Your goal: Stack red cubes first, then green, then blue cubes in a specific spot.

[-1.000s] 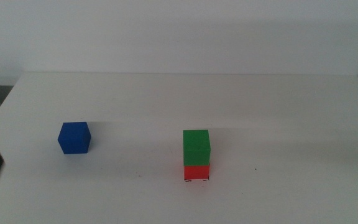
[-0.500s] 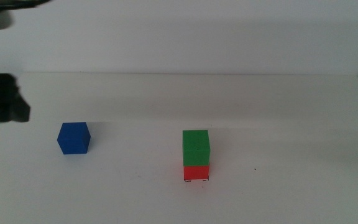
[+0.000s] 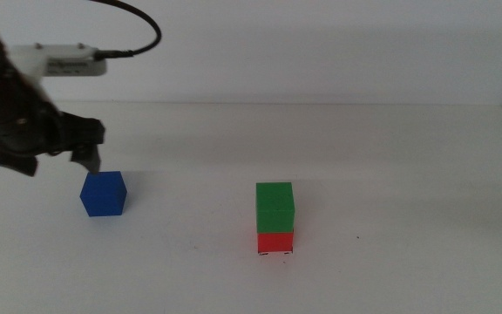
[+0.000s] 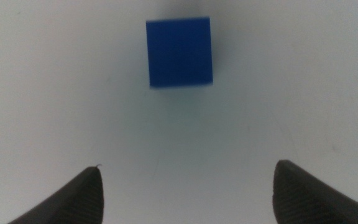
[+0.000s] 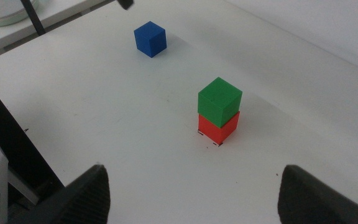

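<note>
The red cube (image 3: 274, 242) rests on the specific spot, whose black pen marks (image 3: 275, 254) show at its front base. The green cube (image 3: 274, 205) sits squarely on top of it; the same stack appears in the right wrist view as green (image 5: 220, 99) over red (image 5: 219, 129). The blue cube (image 3: 104, 194) lies alone on the table's left part. My left gripper (image 3: 59, 161) hovers open just behind and left of it, and the left wrist view has the blue cube (image 4: 179, 51) ahead of the wide-apart jaws (image 4: 188, 193). My right gripper (image 5: 194, 199) is open, held back from the stack.
The white table (image 3: 408, 157) ends at a left edge close to the left arm. A tiny black speck (image 3: 358, 236) lies right of the stack. In the right wrist view a pale round object (image 5: 2, 12) sits beyond the table's far side.
The left arm has swung in from the picture's lower left corner, up and to the right, and now hangs close to the blue cube. The cubes have not moved.
</note>
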